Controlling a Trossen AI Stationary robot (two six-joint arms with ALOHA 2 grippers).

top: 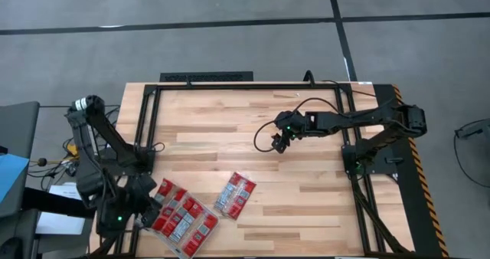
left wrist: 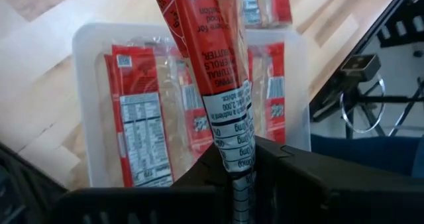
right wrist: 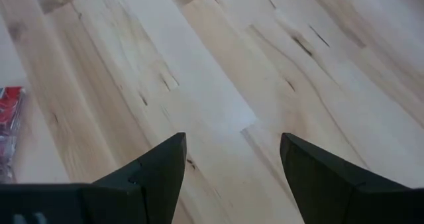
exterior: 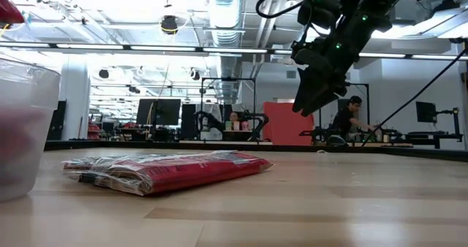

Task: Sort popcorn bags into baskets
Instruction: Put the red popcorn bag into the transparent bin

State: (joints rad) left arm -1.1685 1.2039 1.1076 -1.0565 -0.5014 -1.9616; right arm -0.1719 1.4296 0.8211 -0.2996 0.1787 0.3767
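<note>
- Held: one flat red popcorn packet with a white printed middle panel (left wrist: 218, 85), pinched by its short end, long axis running straight out from the fingers, free end pointing away over the bin.
- Pinched by the left gripper (left wrist: 240, 177), jaws shut almost fully on the thin packet edge; sits at about 7 o'clock on the table in the high view (top: 145, 211).
- Directly beneath: deep clear plastic rectangular bin with rounded corners (left wrist: 89, 42), already holding several red-and-white packets lying flat side by side (top: 182, 222).
- Step in hand, by judgement: carrying this packet over the bin for release.
- Next move calls for: lowering toward a bare patch of the bin, tipping the packet flat, then parting the jaws.
- Left outside: another packet or two (top: 235, 194) on the pale wooden tabletop (top: 306, 205), around 6 o'clock, just beside the bin, long axis toward 1 o'clock.
- Farther out: right gripper (top: 280, 142) spread wide, holding nothing, hanging above bare wood near 2 o'clock of centre, well apart from every packet.
</note>
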